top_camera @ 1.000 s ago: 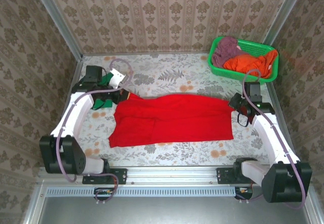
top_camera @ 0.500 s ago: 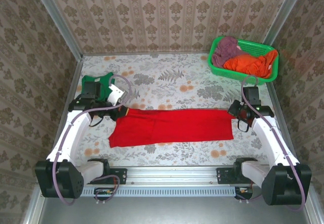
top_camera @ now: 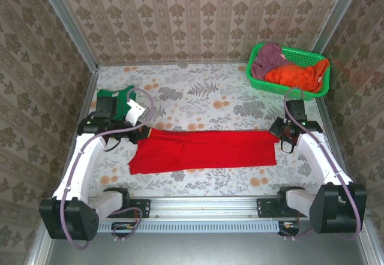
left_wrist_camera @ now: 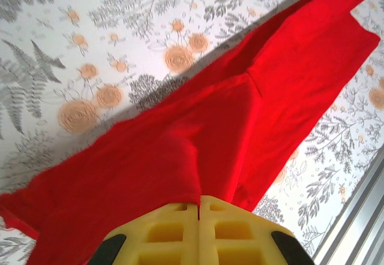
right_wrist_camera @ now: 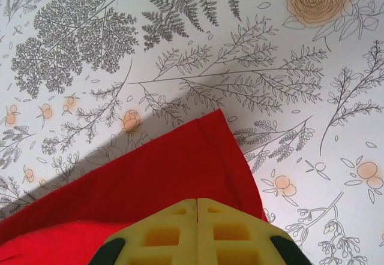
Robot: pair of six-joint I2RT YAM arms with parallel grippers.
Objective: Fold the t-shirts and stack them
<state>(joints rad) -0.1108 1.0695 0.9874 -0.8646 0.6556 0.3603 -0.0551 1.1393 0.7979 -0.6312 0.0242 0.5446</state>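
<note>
Drawn nearer since a second ago, the far edge of the red t-shirt is folded over, leaving a long narrow band across the table between the arms. Left gripper is clenched on the band's far left corner and right gripper on its far right corner, cloth running out from each pair of closed yellow fingers. Green t-shirt lies at far left, just beyond the left gripper
</note>
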